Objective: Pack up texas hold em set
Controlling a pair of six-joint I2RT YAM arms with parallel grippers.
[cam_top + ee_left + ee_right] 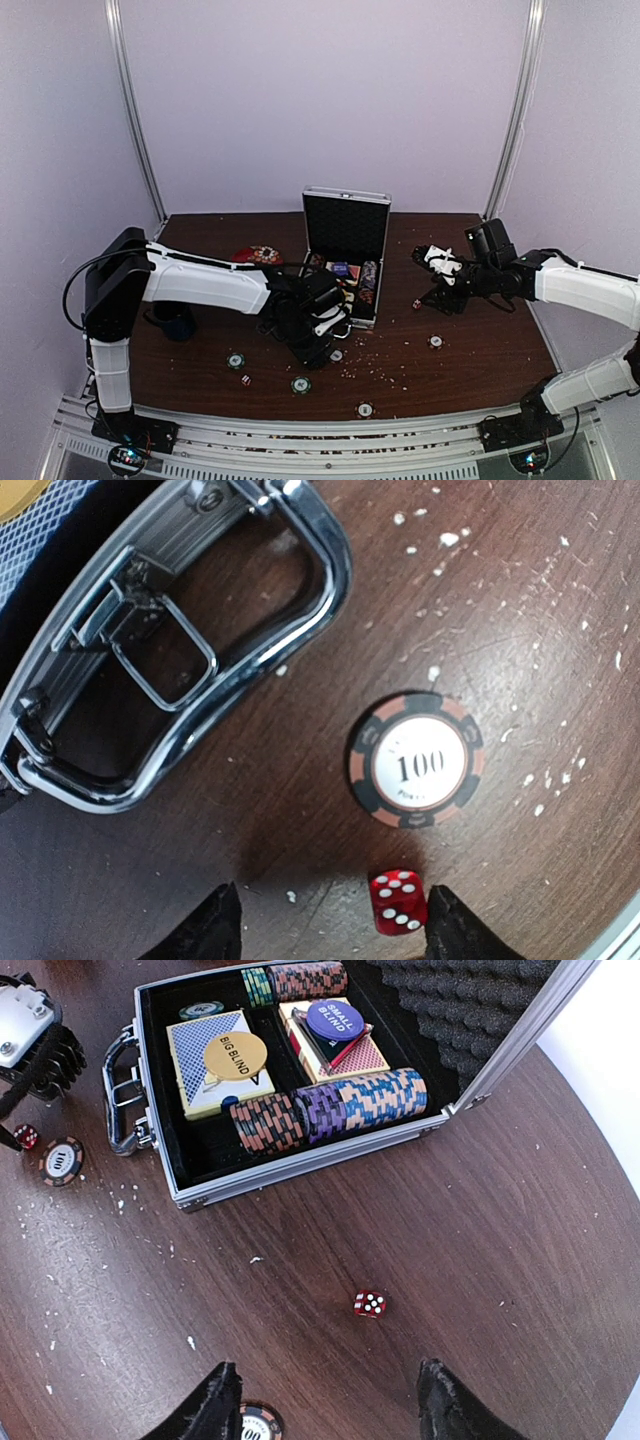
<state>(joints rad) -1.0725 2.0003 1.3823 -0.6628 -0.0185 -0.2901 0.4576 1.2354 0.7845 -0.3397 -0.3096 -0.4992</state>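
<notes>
The silver case (345, 250) stands open mid-table, with rows of chips (330, 1105), card boxes, a yellow disc (236, 1057) and a blue disc (337, 1020) inside. My left gripper (325, 345) is open and low at the case's front. A red die (400, 902) lies on the table between its fingertips, close to the right one, and a 100 chip (416, 760) lies just beyond. The case handle (200, 650) is at the upper left there. My right gripper (325, 1400) is open and empty above the table right of the case. A second red die (370, 1304) lies ahead of it, and a chip (258, 1422) lies by its left finger.
Loose chips lie near the front edge (236, 360), (301, 384), (366, 409), and one at the right (436, 341). Another die (245, 379) lies front left. A red patterned plate (258, 256) and a dark mug (178, 322) sit at the left. White crumbs dot the wood.
</notes>
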